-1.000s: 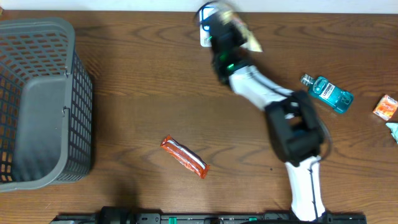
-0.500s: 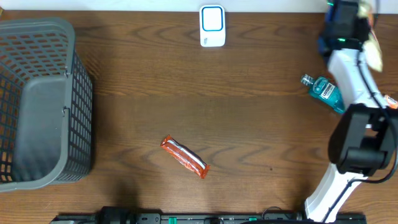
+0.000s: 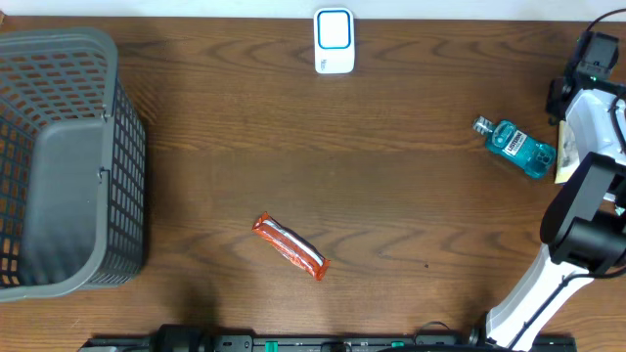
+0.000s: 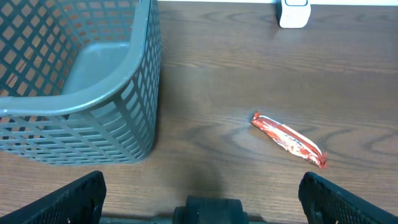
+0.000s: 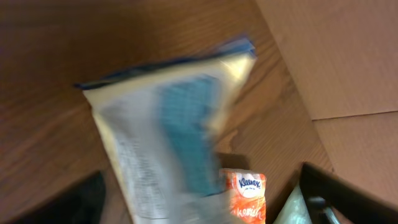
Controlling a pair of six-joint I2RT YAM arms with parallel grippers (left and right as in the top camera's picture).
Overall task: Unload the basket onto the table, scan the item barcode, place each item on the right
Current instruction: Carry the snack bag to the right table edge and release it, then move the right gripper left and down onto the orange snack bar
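The white scanner with a blue face stands at the table's far edge. A cream and blue packet, blurred, hangs loose between the wide-apart fingers of my right gripper. From overhead only a yellow sliver of the packet shows beside the right arm at the far right. An orange-red snack bar lies mid-table and also appears in the left wrist view as the snack bar. My left gripper stands open and empty near the front edge.
A grey mesh basket fills the left side. A teal mouthwash bottle lies right of centre. An orange Kleenex pack and a pale bag lie under the right gripper, with cardboard beyond the table edge.
The right arm swung from the scanner to the far right with the packet, then its gripper opened and let the packet go. The left arm has not moved.
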